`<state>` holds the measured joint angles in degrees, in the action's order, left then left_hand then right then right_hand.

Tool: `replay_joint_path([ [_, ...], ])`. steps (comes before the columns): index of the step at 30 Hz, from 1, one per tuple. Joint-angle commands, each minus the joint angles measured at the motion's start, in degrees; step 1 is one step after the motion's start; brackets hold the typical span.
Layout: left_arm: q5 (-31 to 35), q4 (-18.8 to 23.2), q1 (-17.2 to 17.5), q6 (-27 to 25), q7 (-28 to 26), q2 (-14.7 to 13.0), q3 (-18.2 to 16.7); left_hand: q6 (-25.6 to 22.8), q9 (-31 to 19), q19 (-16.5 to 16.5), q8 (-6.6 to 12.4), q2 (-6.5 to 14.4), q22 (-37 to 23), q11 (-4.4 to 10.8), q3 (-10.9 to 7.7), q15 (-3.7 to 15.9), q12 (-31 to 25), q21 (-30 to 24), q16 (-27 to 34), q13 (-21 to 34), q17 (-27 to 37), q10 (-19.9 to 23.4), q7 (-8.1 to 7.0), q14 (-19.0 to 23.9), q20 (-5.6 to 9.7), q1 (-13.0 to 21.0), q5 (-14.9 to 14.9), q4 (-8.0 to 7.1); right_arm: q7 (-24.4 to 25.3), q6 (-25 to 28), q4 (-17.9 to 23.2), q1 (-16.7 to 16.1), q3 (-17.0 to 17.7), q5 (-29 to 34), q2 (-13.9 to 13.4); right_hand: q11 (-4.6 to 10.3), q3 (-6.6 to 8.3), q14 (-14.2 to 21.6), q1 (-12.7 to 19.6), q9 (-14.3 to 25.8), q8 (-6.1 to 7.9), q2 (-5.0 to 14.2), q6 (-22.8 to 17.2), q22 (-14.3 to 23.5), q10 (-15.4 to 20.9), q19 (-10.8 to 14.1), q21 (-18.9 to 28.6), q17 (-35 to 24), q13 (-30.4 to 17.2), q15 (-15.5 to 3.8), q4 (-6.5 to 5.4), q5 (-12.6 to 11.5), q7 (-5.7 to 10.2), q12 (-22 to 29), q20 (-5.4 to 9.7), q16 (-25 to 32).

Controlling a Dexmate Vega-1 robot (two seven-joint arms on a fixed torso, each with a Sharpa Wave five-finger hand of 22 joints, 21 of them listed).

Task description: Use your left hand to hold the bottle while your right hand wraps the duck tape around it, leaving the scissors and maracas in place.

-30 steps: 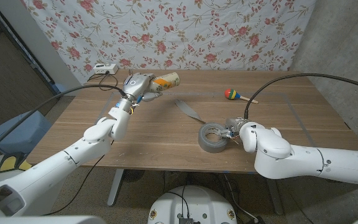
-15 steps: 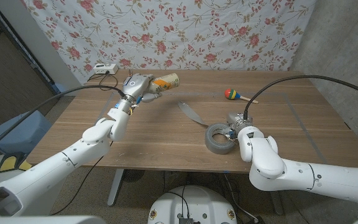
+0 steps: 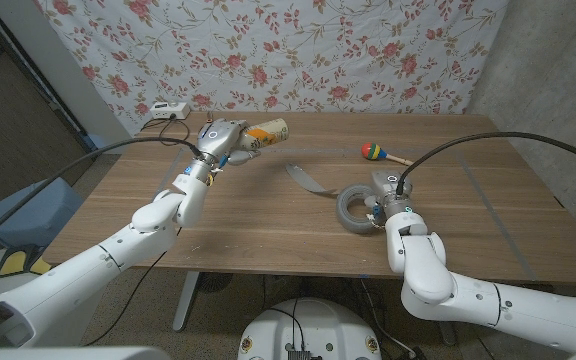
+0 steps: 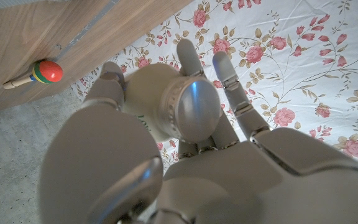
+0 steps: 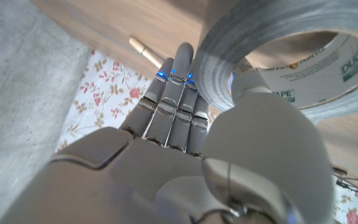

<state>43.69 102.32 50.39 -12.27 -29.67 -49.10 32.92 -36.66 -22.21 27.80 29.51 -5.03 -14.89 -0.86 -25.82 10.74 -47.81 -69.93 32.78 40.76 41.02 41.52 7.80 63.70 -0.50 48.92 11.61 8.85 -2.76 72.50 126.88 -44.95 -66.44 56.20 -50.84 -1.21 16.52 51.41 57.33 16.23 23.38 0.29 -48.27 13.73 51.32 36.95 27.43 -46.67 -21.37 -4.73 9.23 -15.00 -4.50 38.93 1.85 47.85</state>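
Bottle (image 3: 266,131): gripped on its side above the worktop (image 3: 268,215) by the left robot hand (image 3: 221,138). Tape roll (image 3: 359,208): gripped by the right robot hand (image 3: 381,199), a loose strip trailing leftward. Maraca (image 3: 374,152): lain just beyond the right robot hand.

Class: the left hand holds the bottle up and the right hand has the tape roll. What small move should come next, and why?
Probably carry the tape roll in the right hand toward the bottle. The left hand grips it off the table, but roll and bottle are well apart, not joined by the loose strip.
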Motion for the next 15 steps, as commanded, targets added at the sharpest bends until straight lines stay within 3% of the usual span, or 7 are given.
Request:
replay_joint_path([
  [1, 0.1, -0.7, -0.3, 0.5, -0.5, 0.5, 0.1, -8.8, -0.1, -0.1, 0.42, 15.1, 0.1, 7.84, -5.59, 1.57, 0.1, -0.5, -0.1, 0.2, 0.2, 7.8, -6.49, 1.0, -0.16, 13.6, 0.3, -5.12, 19.1, -8.8, -5.2, -8.7, 10.1, 9.1, 3.4, 2.98, 0.31, 3.4, 9.6, 0.0, 0.79, 8.64, -8.2, 0.2, 3.5, -0.2, 0.8, -0.8, -9.2, -7.87, -0.54, 0.1, 6.11, 6.5, 0.42, 0.0],
  [8, -0.2, -0.7, 0.0, 0.4, -0.8, 0.5, -0.1, -8.8, -0.1, -0.3, 0.45, 15.1, 0.5, 7.91, -5.7, 1.59, 0.2, -0.9, -0.3, 0.4, 0.5, 7.9, -6.4, 1.1, -0.13, 13.6, 0.3, -5.06, 21.6, -13.1, -7.8, -10.8, 14.6, 12.6, 5.7, 3.3, 0.14, 4.2, 9.9, -0.1, 0.97, 8.32, -9.0, 0.3, 4.0, -0.3, 1.4, -1.7, -9.5, -7.92, -0.53, 0.1, 6.03, 7.0, 0.63, 0.2],
  [15, -0.5, -0.7, 0.3, 0.3, -1.1, 0.4, -0.3, -8.9, -0.1, -0.4, 0.46, 15.1, 0.9, 7.84, -5.8, 1.6, 0.4, -1.4, -0.4, 0.3, 0.8, 8.1, -6.33, 1.2, -0.1, 13.5, 0.3, -5.02, 30.4, -18.1, -10.0, -13.6, 19.3, 13.3, 8.2, 3.68, 0.08, 4.7, 10.3, -0.3, 0.93, 8.04, -9.3, 0.3, 4.7, -0.3, 2.0, -2.5, -9.7, -7.87, -0.47, 0.1, 5.82, 7.4, 0.67, 0.1],
])
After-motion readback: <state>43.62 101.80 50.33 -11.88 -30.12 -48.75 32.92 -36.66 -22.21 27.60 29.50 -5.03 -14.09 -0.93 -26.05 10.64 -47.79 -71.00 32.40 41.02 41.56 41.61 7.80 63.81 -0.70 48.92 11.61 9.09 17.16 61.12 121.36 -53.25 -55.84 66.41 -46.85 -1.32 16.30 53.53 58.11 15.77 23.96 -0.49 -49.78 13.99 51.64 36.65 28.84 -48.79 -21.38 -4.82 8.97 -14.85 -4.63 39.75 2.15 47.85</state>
